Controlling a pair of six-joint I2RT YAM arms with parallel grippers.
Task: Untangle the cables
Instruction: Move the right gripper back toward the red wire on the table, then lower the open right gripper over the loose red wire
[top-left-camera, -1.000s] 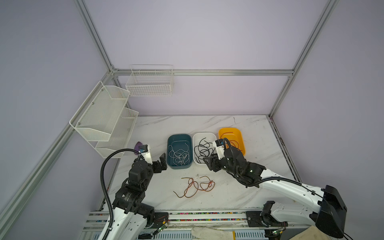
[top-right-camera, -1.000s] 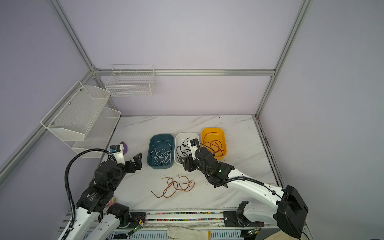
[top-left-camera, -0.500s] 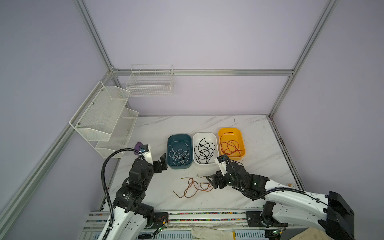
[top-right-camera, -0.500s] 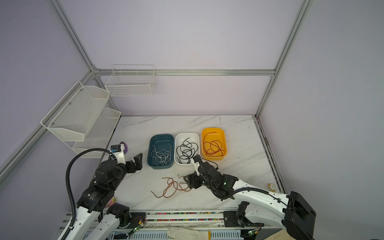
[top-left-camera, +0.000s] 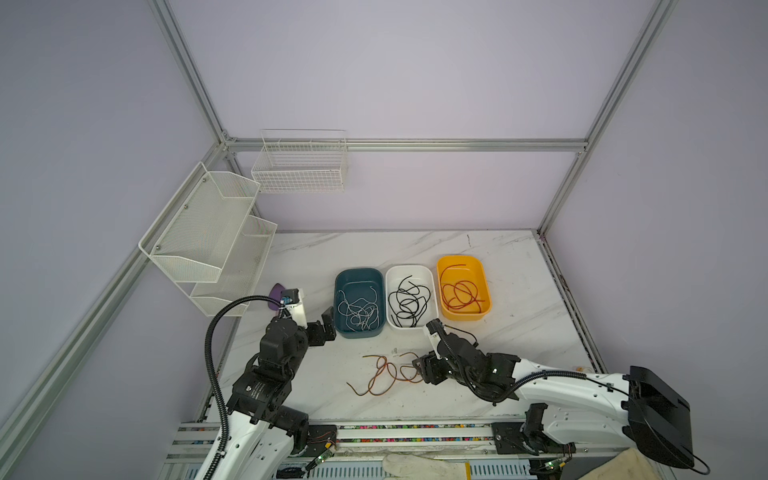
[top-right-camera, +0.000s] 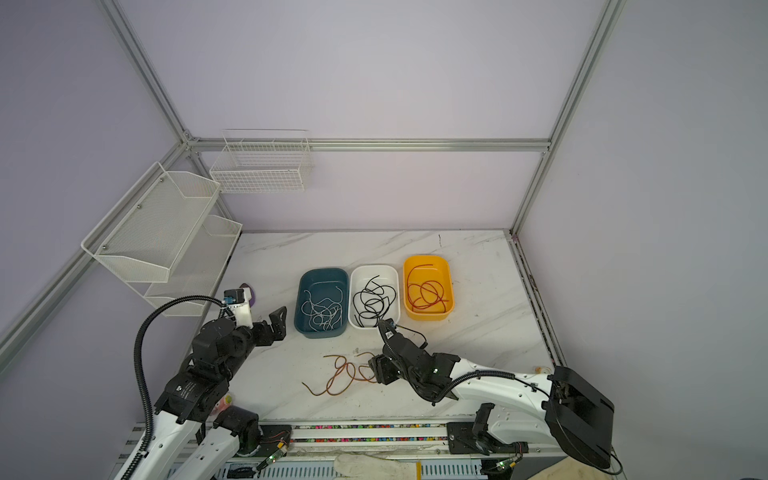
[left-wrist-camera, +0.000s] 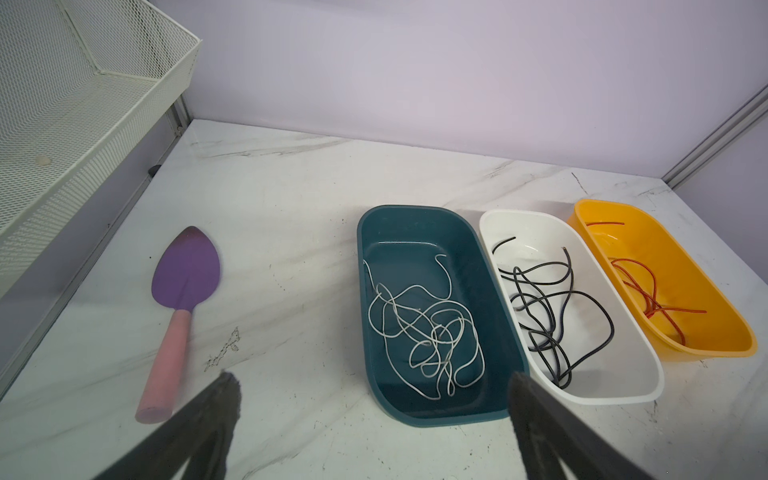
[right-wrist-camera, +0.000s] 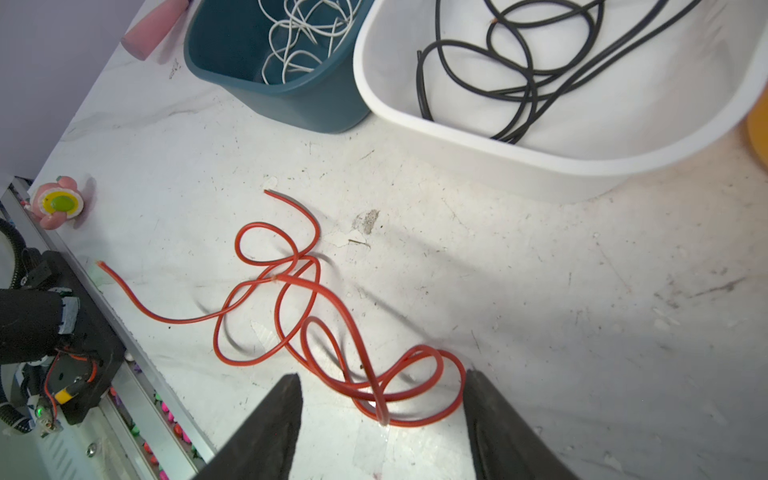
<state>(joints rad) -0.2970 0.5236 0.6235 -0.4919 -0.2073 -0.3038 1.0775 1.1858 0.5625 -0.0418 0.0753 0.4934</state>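
The right end effector (right-wrist-camera: 380, 376), jaws spread, straddles the near loop of the red cables (right-wrist-camera: 291, 291) tangled on the marble counter (right-wrist-camera: 582, 311); neither pad visibly pinches the strand. In a top view the tangle lies at 6 o'clock from three tubs set side by side: a teal tub (top-left-camera: 358, 271) holding white cables (top-left-camera: 359, 313), a white tub (top-left-camera: 409, 268) holding black cables (top-left-camera: 409, 301), and a yellow tub (top-left-camera: 461, 258) holding other red cables (top-left-camera: 459, 295). The left end effector (left-wrist-camera: 374, 378), spread wide and empty, hovers at 9 o'clock from the teal tub.
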